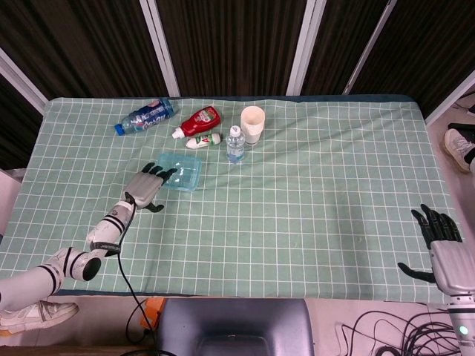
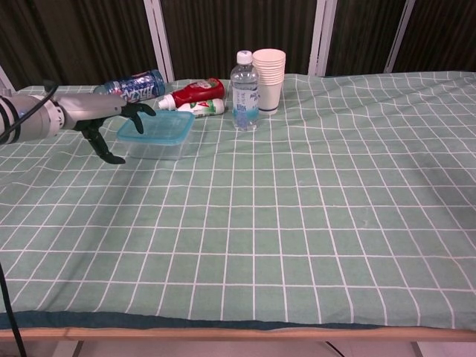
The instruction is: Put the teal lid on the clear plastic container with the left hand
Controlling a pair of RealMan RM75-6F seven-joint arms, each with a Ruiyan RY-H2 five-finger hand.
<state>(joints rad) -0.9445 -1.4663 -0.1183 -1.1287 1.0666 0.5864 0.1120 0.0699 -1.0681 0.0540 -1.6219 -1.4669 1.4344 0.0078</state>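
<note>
The clear plastic container stands on the green checked cloth at the left, and the teal lid lies on top of it. My left hand is just left of the container. Its fingers are spread, the fingertips at the lid's left edge, the thumb hanging below. It holds nothing. My right hand hovers open above the table's near right corner, far from the container, seen only in the head view.
Behind the container lie a blue-labelled bottle, a red ketchup bottle and a small white bottle. An upright water bottle and a stack of paper cups stand to the right.
</note>
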